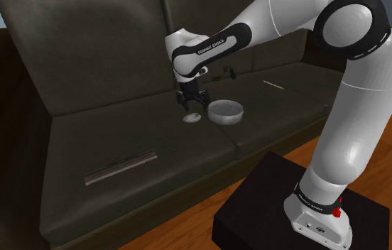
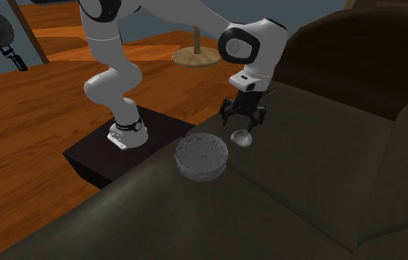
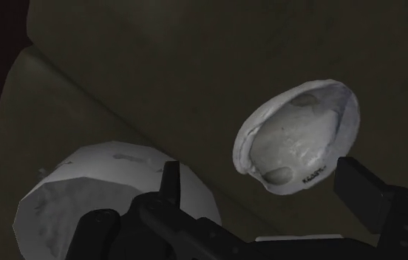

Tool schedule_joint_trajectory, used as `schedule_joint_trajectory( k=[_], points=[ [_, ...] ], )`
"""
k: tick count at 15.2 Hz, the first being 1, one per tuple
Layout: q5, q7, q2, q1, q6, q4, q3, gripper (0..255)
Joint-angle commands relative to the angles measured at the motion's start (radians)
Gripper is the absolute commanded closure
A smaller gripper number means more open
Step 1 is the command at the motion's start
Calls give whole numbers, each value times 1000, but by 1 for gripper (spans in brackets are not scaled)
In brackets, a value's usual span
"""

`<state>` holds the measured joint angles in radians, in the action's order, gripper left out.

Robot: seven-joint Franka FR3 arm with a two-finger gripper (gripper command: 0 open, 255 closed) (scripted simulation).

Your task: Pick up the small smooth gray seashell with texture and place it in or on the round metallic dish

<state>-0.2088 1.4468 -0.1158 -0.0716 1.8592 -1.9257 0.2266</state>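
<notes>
The small pale grey seashell [image 1: 192,118] lies hollow side up on the dark sofa seat [image 1: 138,142], just beside the round grey dish [image 1: 226,111]. My black gripper [image 1: 192,104] hangs right above the shell, pointing down, fingers open. From the second exterior view the gripper [image 2: 244,122] sits a little above the shell [image 2: 241,138], with the dish [image 2: 202,156] nearer the sofa's front edge. Looking along the hand, the shell [image 3: 295,137] lies between the spread fingers of the gripper [image 3: 262,176], untouched, and the dish [image 3: 106,199] is off to one side.
A long thin grey bar [image 1: 120,167] lies on the seat towards the shoulder view's left. A thin stick [image 1: 273,85] and a small dark object [image 1: 224,71] rest near the backrest. The black stand [image 1: 294,213] is on the wooden floor; a round wooden base [image 2: 197,55] stands beyond.
</notes>
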Motion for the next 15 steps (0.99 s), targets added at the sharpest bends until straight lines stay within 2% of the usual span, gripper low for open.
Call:
schedule_joint_trajectory(
  k=[1, 5, 13, 14, 15],
  points=[
    [-4, 3, 3, -3, 29, -29, -3, 0],
    [-11, 7, -5, -7, 75, -67, -6, 0],
    [-11, 7, -5, -7, 75, -67, -6, 0],
    [-11, 7, -5, -7, 75, -67, -6, 255],
    [-11, 7, -5, -7, 75, -67, -6, 255]
  ],
)
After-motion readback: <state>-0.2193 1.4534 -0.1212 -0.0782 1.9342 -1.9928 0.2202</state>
